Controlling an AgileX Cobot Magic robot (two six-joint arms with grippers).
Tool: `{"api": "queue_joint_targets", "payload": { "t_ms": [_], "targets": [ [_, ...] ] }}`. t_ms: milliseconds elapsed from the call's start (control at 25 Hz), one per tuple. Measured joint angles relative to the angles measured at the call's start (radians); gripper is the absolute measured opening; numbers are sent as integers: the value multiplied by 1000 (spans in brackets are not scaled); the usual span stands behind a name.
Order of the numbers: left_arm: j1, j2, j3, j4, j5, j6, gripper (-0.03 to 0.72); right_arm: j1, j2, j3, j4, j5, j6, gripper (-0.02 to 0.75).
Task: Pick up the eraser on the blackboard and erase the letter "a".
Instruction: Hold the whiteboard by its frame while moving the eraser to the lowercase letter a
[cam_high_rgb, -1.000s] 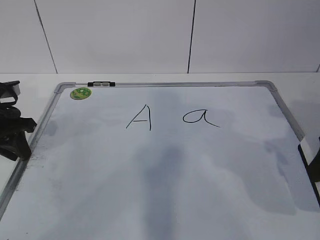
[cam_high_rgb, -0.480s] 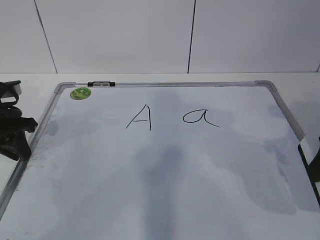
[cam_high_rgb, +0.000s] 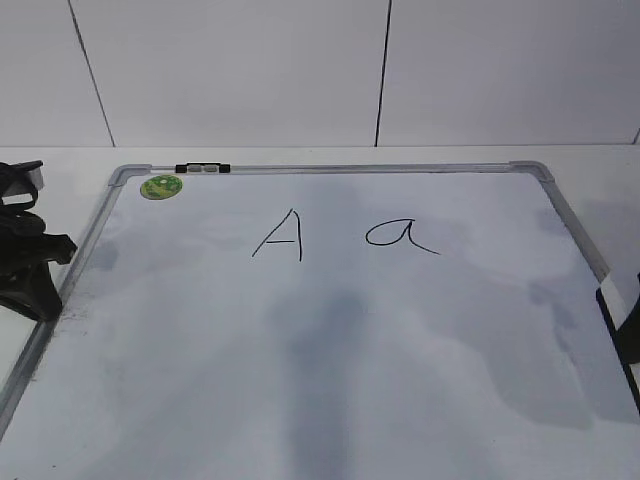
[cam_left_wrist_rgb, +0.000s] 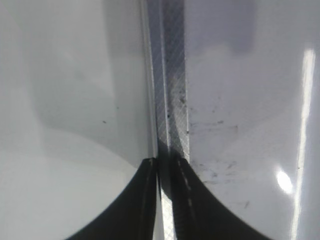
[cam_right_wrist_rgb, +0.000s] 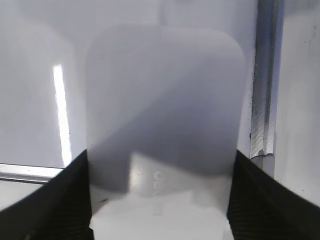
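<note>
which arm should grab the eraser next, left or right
Right. The eraser sits between the right gripper fingers in its wrist view, jaws on either side. The left gripper is shut over the whiteboard frame, nowhere near it.

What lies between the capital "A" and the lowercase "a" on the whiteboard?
Nothing: in the exterior view, bare whiteboard separates the capital "A" from the lowercase "a".
</note>
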Motion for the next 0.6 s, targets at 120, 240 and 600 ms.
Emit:
{"api": "queue_joint_targets", "payload": {
  "t_ms": [120, 240, 600],
  "targets": [
    [-9, 0, 0, 0, 2, 4, 64, 0, 0, 0, 0, 0, 0, 560],
    [-23, 0, -2, 6, 2, 4, 44, 0, 0, 0, 0, 0, 0, 560],
    [-29, 0, -3, 11, 2, -2, 32, 0, 0, 0, 0, 0, 0, 560]
  ]
}}
